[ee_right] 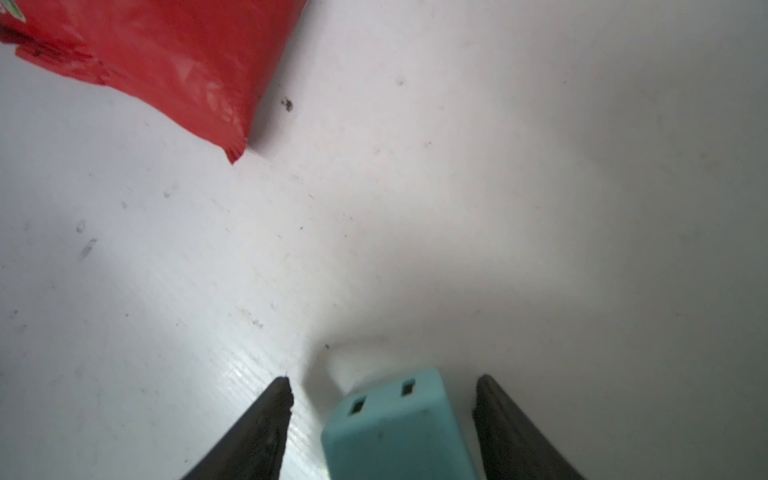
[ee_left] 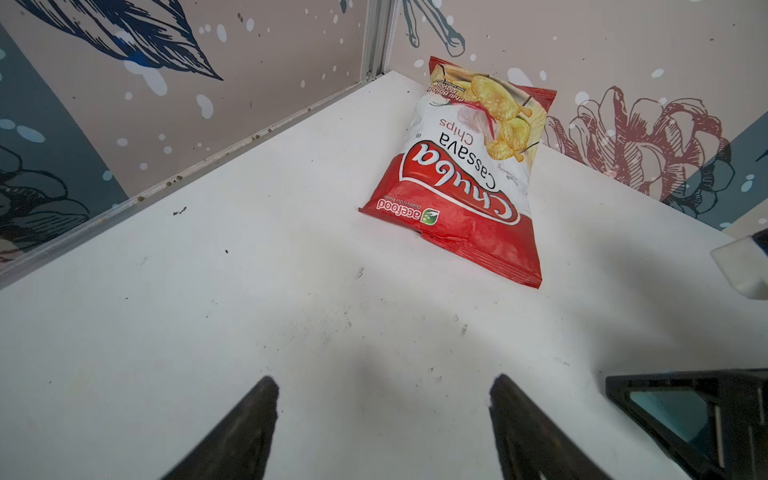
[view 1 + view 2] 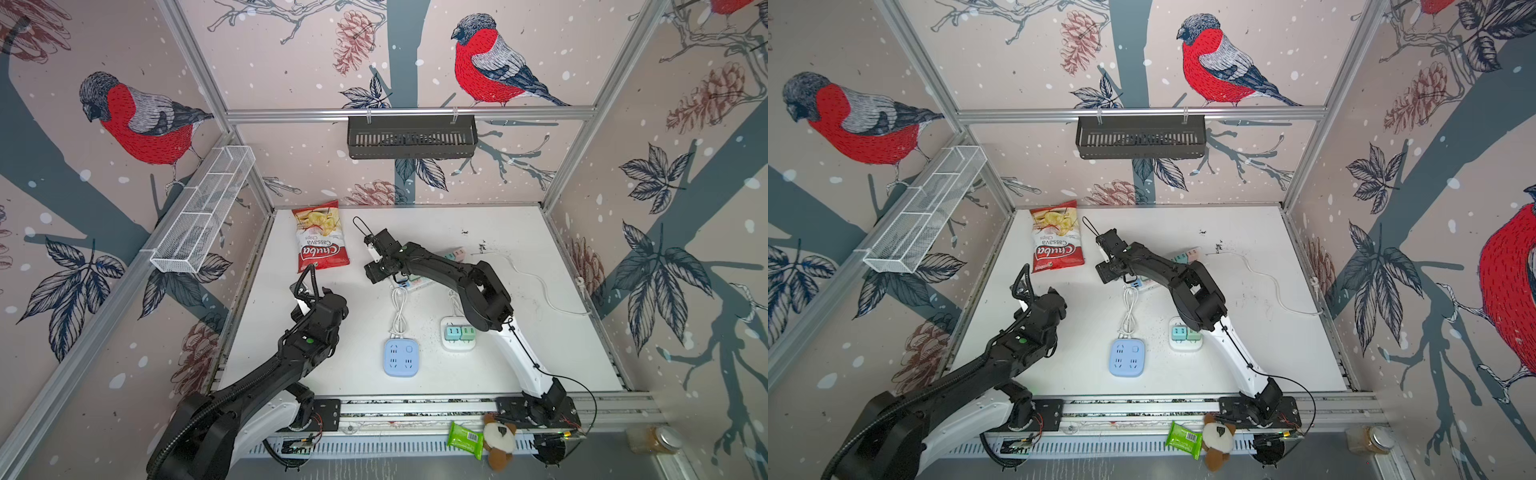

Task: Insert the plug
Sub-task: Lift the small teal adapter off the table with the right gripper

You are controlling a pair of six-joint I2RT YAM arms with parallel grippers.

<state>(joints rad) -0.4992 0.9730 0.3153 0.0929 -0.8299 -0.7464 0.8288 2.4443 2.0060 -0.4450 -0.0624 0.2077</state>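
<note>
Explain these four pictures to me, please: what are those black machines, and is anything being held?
The left arm and right arm are robots at a white table. Two pictures look down from overhead; two come from cameras on the wrists. On the table lie a chip bag, a blue socket block and a white socket block. The left pincer is open, holding nothing. The right pincer is open around a teal plug, gaps on both sides: nothing is held.
</note>
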